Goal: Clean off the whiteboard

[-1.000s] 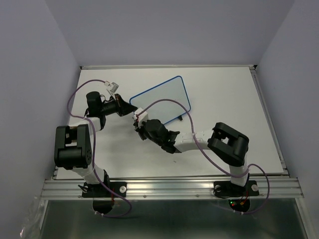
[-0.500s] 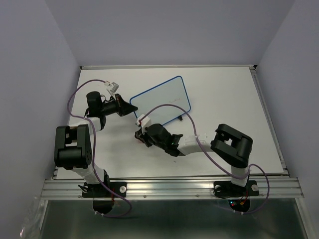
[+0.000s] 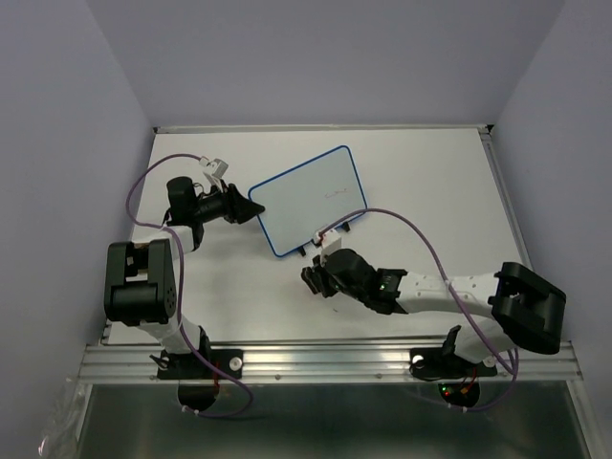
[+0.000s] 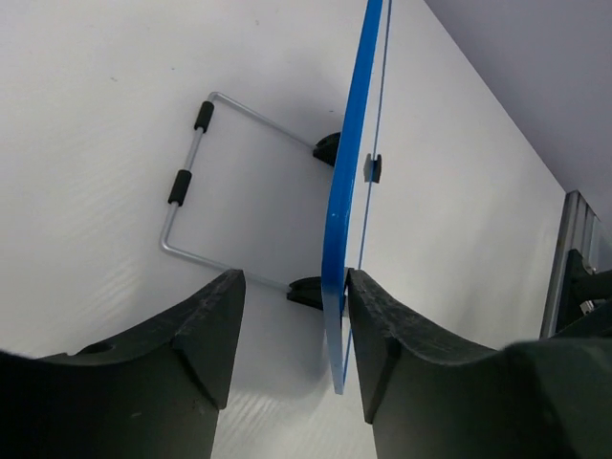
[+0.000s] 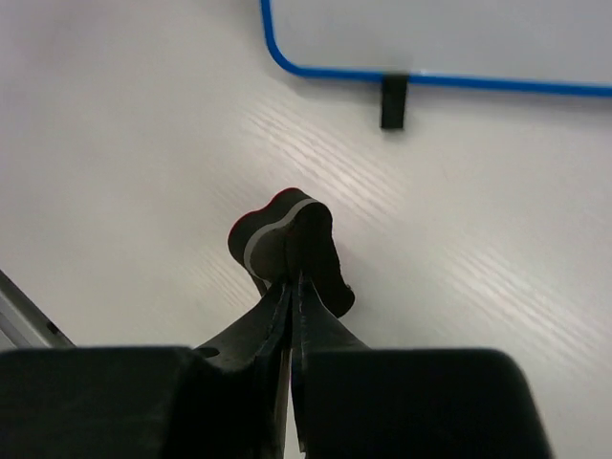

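Note:
The whiteboard [image 3: 306, 203] with its blue frame stands tilted in the middle of the table, with faint red marks [image 3: 335, 194] near its right side. My left gripper [image 3: 249, 212] is open at the board's left corner. In the left wrist view the blue edge [image 4: 349, 210] runs between the jaws, close against the right finger [image 4: 382, 335], with a gap on the left. My right gripper [image 3: 314, 279] is raised over the table in front of the board, shut on a small black eraser [image 5: 285, 237] with a grey stripe. The board's lower edge [image 5: 430, 78] lies ahead of it.
The board's wire stand [image 4: 184, 186] and black feet [image 5: 392, 100] rest on the white table. Purple cables [image 3: 421, 234] loop over both arms. A metal rail [image 3: 325, 359] runs along the near edge, and walls close in the left, back and right sides.
My right arm has pulled back off the board toward the near right, still pinching the eraser. My left gripper's jaws have opened at the board's edge.

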Controlling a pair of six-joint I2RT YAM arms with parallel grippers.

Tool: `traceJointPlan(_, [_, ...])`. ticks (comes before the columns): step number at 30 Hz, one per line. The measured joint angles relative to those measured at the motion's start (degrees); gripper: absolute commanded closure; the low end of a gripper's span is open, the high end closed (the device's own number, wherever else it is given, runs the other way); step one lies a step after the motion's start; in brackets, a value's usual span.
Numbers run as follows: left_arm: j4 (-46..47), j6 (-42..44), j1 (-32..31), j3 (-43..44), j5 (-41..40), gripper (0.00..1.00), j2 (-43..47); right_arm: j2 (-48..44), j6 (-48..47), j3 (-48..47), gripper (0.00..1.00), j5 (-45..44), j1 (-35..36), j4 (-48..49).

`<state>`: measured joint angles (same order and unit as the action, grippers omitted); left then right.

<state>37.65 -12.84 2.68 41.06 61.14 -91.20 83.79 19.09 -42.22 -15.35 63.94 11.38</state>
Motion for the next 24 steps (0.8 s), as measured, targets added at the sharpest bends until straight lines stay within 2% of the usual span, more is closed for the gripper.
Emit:
traceJointPlan(3, [-1.1,0.5,0.0,-0.2,-2.1,0.32,0.1,-3.3,3.4,3.2,0.92,-2.0,0.0,-5.4])
traceJointPlan(5, [-1.8,0.7,0.0,-0.3,-3.2,0.26,0.6,-5.0,5.3,5.2,0.80,-3.3,0.0,-9.2])
traceJointPlan(6, [-2.1,0.8,0.0,-0.5,-3.7,0.23,1.1,-5.6,6.3,5.8,0.71,-3.7,0.0,-10.1])
traceJointPlan(7, [-2.3,0.8,0.0,-0.8,-4.4,0.11,1.7,-6.1,7.0,6.3,0.55,-4.0,0.0,-10.7])
traceJointPlan(8, [-2.6,0.9,0.0,-1.1,-4.8,0.01,2.4,-6.7,7.9,6.6,0.47,-4.3,0.0,-11.3])
traceJointPlan(9, [-3.2,1.0,0.0,-1.6,-5.5,0.01,3.8,-7.6,8.9,7.1,0.40,-4.7,0.0,-12.2])
traceJointPlan(10, [-3.7,1.0,0.0,-2.0,-6.1,0.01,4.9,-8.1,9.5,7.5,0.24,-4.9,0.0,-12.9])
traceJointPlan(12, [-4.5,0.7,0.0,-2.9,-7.5,0.01,7.9,-8.8,10.6,7.7,0.00,-5.6,0.0,-14.5])
traceJointPlan(18, [-8.8,-1.0,0.0,-4.0,-14.7,0.01,20.6,-16.2,12.6,7.8,0.00,-10.8,0.0,-18.9])
traceJointPlan(24, [-17.0,-5.9,0.0,-3.3,-30.8,0.01,33.3,-30.3,15.3,4.7,0.00,-22.9,-0.7,-24.0])
